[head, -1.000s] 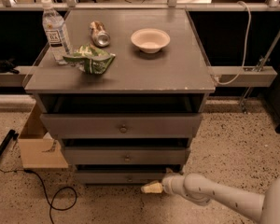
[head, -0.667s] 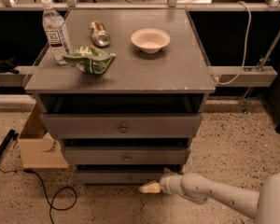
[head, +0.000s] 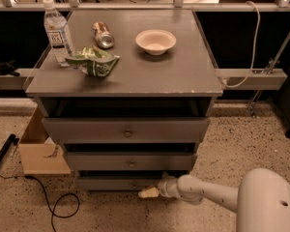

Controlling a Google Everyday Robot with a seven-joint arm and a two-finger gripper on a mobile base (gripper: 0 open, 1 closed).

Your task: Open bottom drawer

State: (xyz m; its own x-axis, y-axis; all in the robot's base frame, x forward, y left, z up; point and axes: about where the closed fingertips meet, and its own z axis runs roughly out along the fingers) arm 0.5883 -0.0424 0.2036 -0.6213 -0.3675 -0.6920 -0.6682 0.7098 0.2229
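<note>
camera view | hand (head: 149, 193) low by bottom drawer (head: 113, 182), grip unclear | speckled floor (head: 232, 146)

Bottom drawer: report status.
Gripper low, at bottom drawer front. Drawer looks closed. Cardboard box, floor cable off to image left.

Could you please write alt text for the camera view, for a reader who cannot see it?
The robot's gripper is low at the front of the bottom drawer of a grey three-drawer cabinet, by the drawer's lower edge. On the cabinet top are a water bottle, a white bowl, a can on its side and a crumpled green bag.
</note>
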